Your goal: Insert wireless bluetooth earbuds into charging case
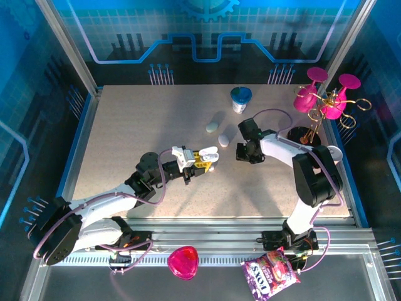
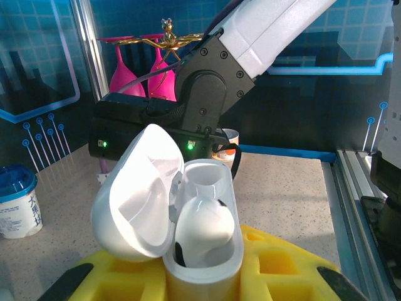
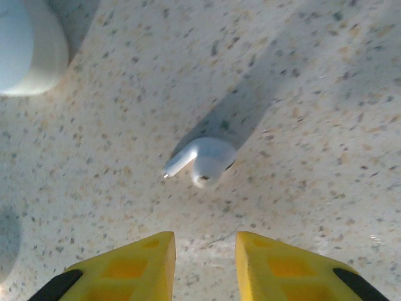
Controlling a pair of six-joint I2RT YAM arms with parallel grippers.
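The left pincer (image 1: 205, 157) is clamped on an open white pebble-shaped plastic charging case (image 2: 202, 274) near the middle of the table (image 1: 125, 125); the case's base is buried between the yellow fingers (image 2: 276, 263) and cut off at the frame's lower edge; its lid (image 2: 131, 207) hangs open to one side; a tiny white plastic earbud (image 2: 203, 222) sits inside, stem hidden down the socket; whether the other socket is filled is hard to tell. The right pincer (image 3: 205, 239) hangs over the table with a narrow, empty gap between its fingers; a second white earbud (image 3: 210, 160) lies loose on the table just beyond them; a closed white case (image 3: 25, 44) nearby is cropped at the corner.
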